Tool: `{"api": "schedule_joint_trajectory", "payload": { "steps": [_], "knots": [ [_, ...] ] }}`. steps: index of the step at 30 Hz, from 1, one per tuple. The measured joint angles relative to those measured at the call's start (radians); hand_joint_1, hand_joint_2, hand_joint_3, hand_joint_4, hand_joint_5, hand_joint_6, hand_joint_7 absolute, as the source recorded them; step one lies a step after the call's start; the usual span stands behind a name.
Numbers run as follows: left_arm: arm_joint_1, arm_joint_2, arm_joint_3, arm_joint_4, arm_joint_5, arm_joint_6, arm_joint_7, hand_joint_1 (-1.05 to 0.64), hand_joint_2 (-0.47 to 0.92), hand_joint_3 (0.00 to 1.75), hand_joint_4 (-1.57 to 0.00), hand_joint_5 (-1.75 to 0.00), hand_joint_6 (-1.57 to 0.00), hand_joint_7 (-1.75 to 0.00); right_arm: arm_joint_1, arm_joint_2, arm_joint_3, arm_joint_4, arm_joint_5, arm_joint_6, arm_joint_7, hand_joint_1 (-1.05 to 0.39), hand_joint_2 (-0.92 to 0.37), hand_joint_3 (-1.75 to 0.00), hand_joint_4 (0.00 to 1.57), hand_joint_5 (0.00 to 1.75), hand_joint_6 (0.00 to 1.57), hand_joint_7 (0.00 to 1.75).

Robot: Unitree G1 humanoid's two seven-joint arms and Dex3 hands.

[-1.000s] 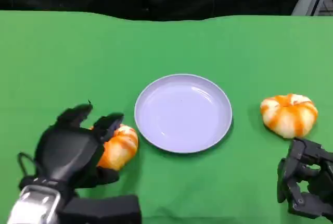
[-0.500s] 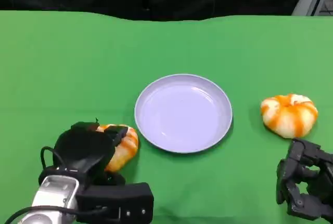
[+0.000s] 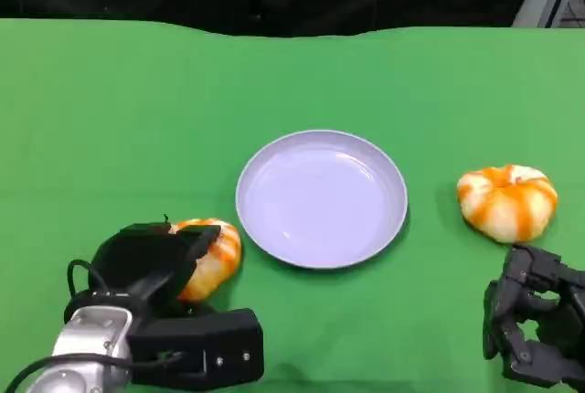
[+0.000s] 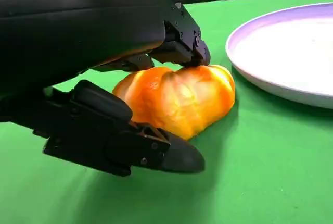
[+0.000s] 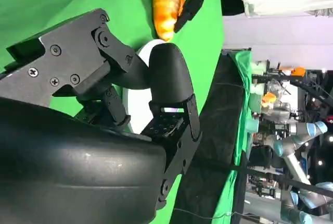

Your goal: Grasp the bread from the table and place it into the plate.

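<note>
at about seven o'clock from the plate [image 3: 322, 197], the left hand [image 3: 155, 260] sits on the bread [image 3: 208, 254], fingers [image 4: 182, 41] over the top and another finger along its near side, still open around the bun while it rests on the green table [image 3: 119, 110], just beside the plate's rim. over at three o'clock from the plate lies a second bun [image 3: 508, 201], well apart from it, and the right hand [image 3: 535, 324] sits just below that bun, not touching, fingers curled in with nothing in them.
</note>
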Motion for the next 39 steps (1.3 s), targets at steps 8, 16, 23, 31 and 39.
{"api": "schedule_joint_trajectory", "payload": {
  "steps": [8, 16, 23, 31, 39],
  "knots": [
    [-0.004, 0.005, -0.005, 0.029, -0.049, -0.029, 0.123, -0.16, 0.92, 0.19, -1.09, -0.22, -1.03, -0.1, -0.002, 0.0, 0.0, 0.003, 0.002, -0.002, 0.001, -0.11, -0.58, -1.17, 0.87, 1.75, 0.71, 1.7],
    [-0.004, 0.002, 0.004, 0.058, -0.085, -0.092, 0.298, -0.04, 0.92, 0.18, -0.69, -1.73, -0.57, -1.73, -0.001, 0.001, 0.0, 0.002, -0.003, -0.003, -0.005, -0.1, -0.59, -1.17, 0.87, 1.75, 0.72, 1.71],
    [0.032, 0.02, 0.043, -0.107, -0.086, -0.13, 0.356, -0.01, 0.88, 0.19, -0.68, -1.75, -0.56, -1.75, -0.001, 0.0, -0.002, -0.002, -0.006, -0.001, -0.009, -0.1, -0.59, -1.18, 0.86, 1.75, 0.7, 1.73],
    [0.017, 0.011, 0.084, -0.326, -0.048, -0.083, 0.333, -0.04, 0.89, 0.22, -0.69, -1.75, -0.57, -1.74, -0.002, -0.002, -0.006, -0.002, -0.007, 0.0, -0.009, -0.09, -0.59, -1.18, 0.87, 1.75, 0.7, 1.74],
    [-0.202, -0.089, 0.012, -0.199, -0.024, -0.059, 0.287, -0.03, 0.84, 0.14, -0.71, -1.75, -0.69, -1.54, -0.014, -0.003, -0.013, 0.024, -0.004, -0.001, -0.004, -0.09, -0.58, -1.16, 0.87, 1.75, 0.71, 1.71]
  ]
}}
